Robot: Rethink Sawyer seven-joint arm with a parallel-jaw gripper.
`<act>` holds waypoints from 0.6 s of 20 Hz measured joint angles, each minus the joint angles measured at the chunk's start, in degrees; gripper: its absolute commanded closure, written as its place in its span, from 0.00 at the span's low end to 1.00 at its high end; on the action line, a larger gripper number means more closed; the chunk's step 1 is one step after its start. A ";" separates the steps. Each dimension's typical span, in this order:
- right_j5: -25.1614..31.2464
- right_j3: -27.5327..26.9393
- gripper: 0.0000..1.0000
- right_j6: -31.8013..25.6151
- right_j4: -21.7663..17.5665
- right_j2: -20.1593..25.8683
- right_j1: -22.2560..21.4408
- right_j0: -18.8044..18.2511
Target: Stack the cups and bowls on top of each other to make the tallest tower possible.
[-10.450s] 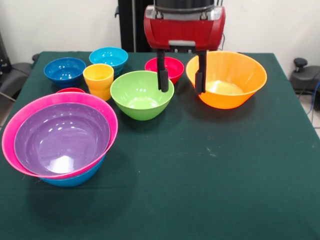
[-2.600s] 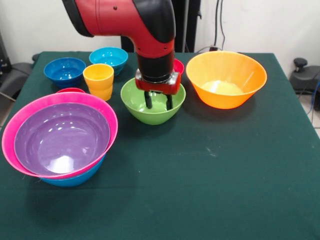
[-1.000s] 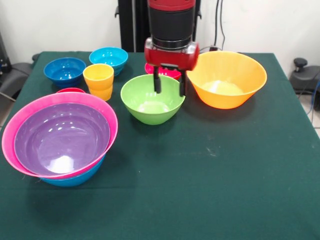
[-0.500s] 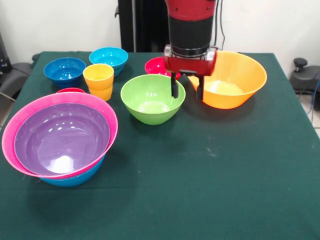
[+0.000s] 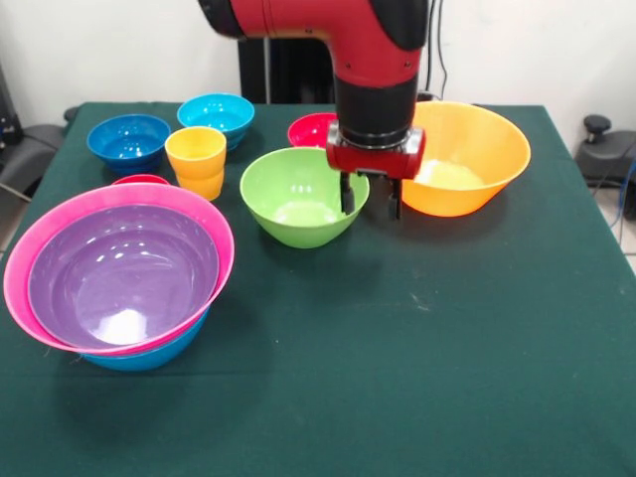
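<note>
My gripper [image 5: 370,207] is open and empty, low at the green bowl's [image 5: 294,204] right rim. One finger shows in front of that rim, the other in the gap toward the large orange bowl [image 5: 472,149]. The small red bowl [image 5: 310,129] sits behind the green bowl, partly hidden by the arm. The yellow-orange cup [image 5: 196,161] stands upright at the left rear. The red cup [image 5: 139,180] shows only its rim behind the tower. The tower [image 5: 119,273] is at the front left: the purple bowl sits in the pink bowl [image 5: 55,231], on a blue bowl [image 5: 149,356].
A dark blue bowl [image 5: 127,139] and a light blue bowl [image 5: 216,112] sit at the rear left. The green tablecloth [image 5: 427,358] covers the table. The robot's pedestal stands behind the far edge.
My gripper has moved down to the green bowl's right rim beside the orange bowl. The green bowl has moved a little to the right; the other bowls have not moved.
</note>
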 measured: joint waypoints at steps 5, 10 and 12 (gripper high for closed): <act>-0.01 -0.92 0.00 0.00 0.02 -0.11 2.13 -0.02; -0.68 -0.94 0.00 0.00 0.01 -0.20 2.78 -0.05; -1.24 -0.94 1.00 0.00 0.02 -0.35 2.96 -0.06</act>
